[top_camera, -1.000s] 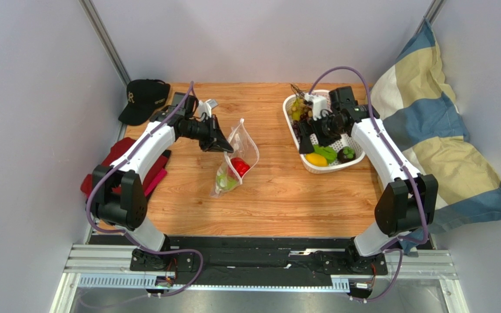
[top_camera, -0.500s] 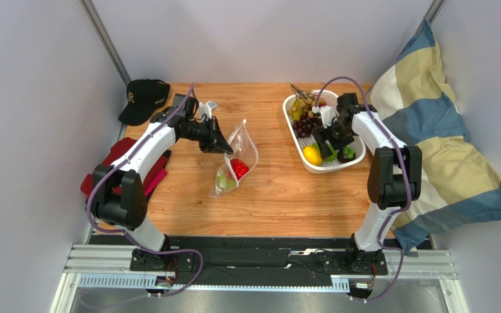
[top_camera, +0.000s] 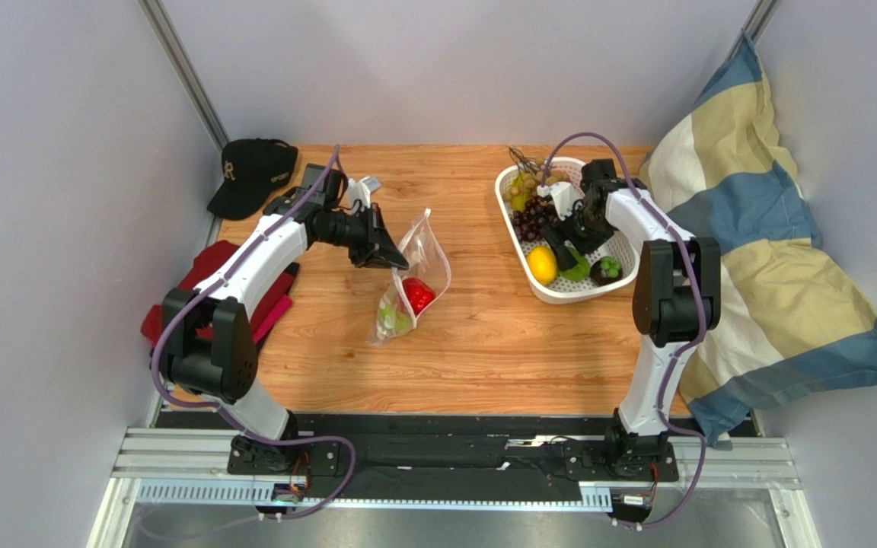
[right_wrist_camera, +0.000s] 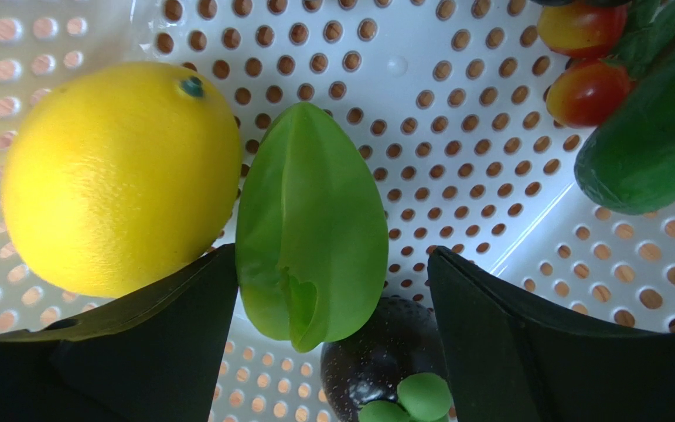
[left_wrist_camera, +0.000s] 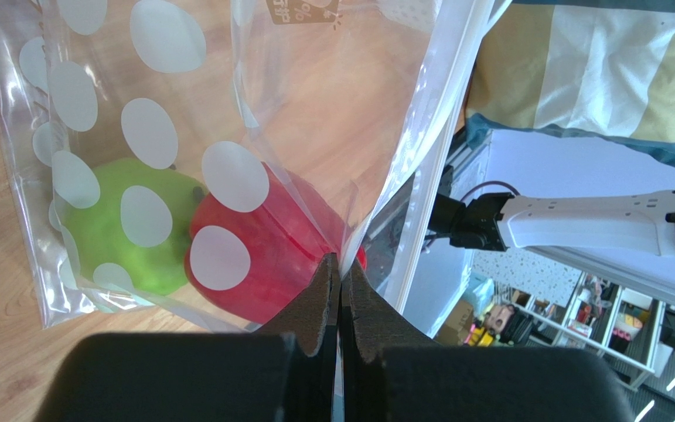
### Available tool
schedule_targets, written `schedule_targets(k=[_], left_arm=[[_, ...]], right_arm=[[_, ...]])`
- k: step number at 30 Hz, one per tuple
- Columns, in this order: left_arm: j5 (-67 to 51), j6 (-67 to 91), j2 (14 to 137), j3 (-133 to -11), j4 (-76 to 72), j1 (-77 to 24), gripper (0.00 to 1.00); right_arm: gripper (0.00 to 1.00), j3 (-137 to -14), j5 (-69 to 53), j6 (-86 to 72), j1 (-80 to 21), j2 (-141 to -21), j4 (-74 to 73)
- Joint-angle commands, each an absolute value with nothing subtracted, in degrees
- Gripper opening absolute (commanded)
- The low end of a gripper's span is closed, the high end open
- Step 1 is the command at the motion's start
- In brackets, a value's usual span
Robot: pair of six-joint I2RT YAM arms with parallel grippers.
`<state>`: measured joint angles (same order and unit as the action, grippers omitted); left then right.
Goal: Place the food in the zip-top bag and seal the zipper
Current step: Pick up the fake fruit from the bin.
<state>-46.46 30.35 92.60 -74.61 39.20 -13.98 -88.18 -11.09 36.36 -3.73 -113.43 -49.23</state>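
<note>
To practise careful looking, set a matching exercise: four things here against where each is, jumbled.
1 red toy pepper
2 yellow toy lemon
3 green ridged toy fruit
4 black fabric cap

a between the fingers of the open right pincer
b far-left corner of wooden table
c inside the dotted clear plastic bag
d white perforated basket, beside the pincer

Pairs: 1-c, 2-d, 3-a, 4-b

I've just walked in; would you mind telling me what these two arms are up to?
They are packing toy food into a dotted zip-top bag. The left gripper is shut on the bag's edge, holding its mouth up, with a red pepper and a green fruit already inside. The right gripper is open down in the white basket, its fingers straddling a green ridged piece beside the lemon, not yet closed on it.
</note>
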Motion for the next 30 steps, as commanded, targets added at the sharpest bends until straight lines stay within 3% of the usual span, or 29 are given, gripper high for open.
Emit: schedule_targets(k=[1,5,10,15,18,25,30], left_arm=[[-47.4,29.9,92.9,-75.6,38.1,-13.7,0.0],[-47.5,29.5,93.3,-75.9,38.4,-13.7,0.0],[-47.5,29.4,93.6,-76.3,38.7,-13.7,0.0],[-48.1,29.6,93.8,-76.4,38.6,-13.7,0.0],[-48.4,29.9,93.4,-76.5,38.4,-13.7,0.0],[-49.0,30.4,93.0,-76.5,38.3,-13.7,0.0],[-50.0,31.2,93.2,-76.2,37.5,-13.7,0.0]], right_arm=[[0.82,-89.1,-10.7,40.7,-4.0,-114.7,-46.8],[0.81,-89.4,-10.6,41.0,-4.0,-115.7,-46.9],[0.69,-89.4,-10.7,39.6,-4.0,-115.4,-49.5],[0.51,-87.9,-11.0,38.3,-4.0,-112.9,-50.4],[0.46,-89.7,-11.6,36.0,-3.4,-110.1,-51.4],[0.44,-97.1,-18.6,26.8,-3.1,-102.5,-54.7],[0.44,-100.4,-32.7,11.9,-6.4,-98.2,-54.2]])
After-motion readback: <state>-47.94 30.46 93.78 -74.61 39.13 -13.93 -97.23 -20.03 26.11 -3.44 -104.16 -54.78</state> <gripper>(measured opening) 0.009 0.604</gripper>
